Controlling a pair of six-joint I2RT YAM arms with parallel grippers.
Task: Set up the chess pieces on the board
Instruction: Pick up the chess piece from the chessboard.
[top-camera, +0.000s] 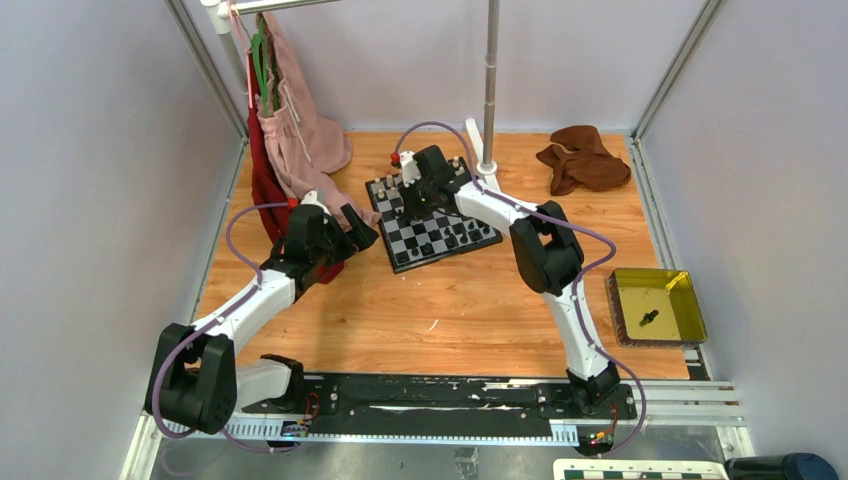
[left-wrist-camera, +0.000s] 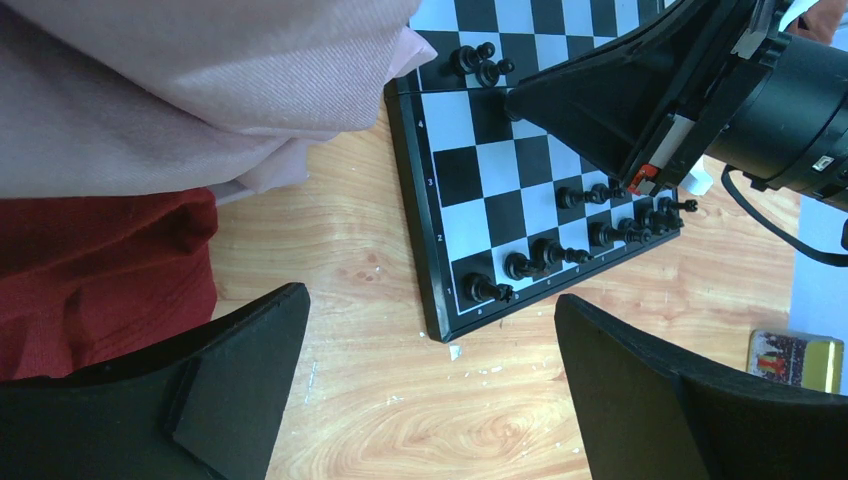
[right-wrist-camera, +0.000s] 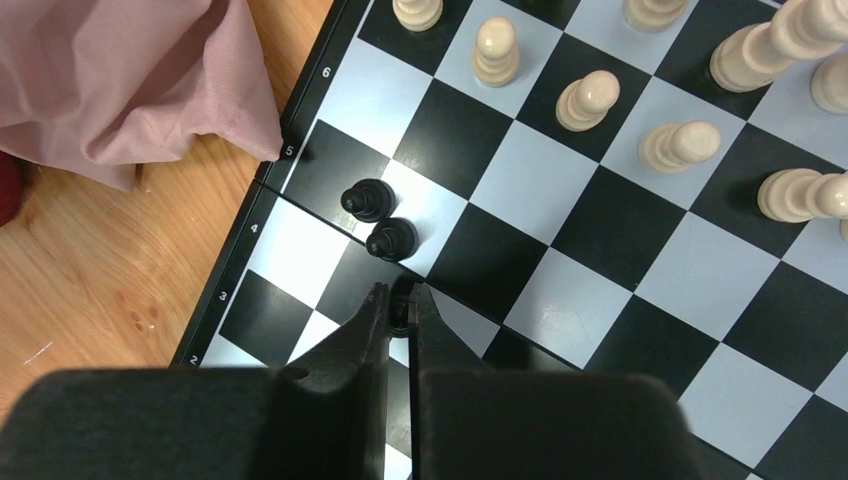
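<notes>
Right wrist view: the right tool (right-wrist-camera: 398, 300) has its two tips pinched on a small black piece (right-wrist-camera: 400, 312), by appearance a pawn, with its long axis upright towards the lens. Whether it stands on its square or is lifted off cannot be told. It sits over the board (right-wrist-camera: 600, 230) close to the fold line. Two loose black pawns (right-wrist-camera: 392, 240) stand side by side just beyond the tips, at 11 to 12 o'clock. The cream pieces (right-wrist-camera: 585, 100) are grouped farther off, from 12 to 2 o'clock. Rank numbers on the border fall from 6 to 2 towards 6 o'clock, so the black home rows should lie behind the tool, beneath the wrist — any carry home would run that way.

Top external view: the right arm reaches over the board. The left tool (top-camera: 345, 232) hangs off the board at its 9 o'clock side, above the bench (top-camera: 450, 320) and beside the pink cloth (top-camera: 300, 130), with its jaws spread wide and holding nothing. The right arm is plainly the nearer one to the stray pawns.

Left wrist view: the black row (left-wrist-camera: 590, 235) is partly filled along the board's 5 o'clock edge.

Container — a yellow tray (top-camera: 615, 310) at the bench's 3 o'clock side holds one small dark item (top-camera: 648, 318), too small to identify.
</notes>
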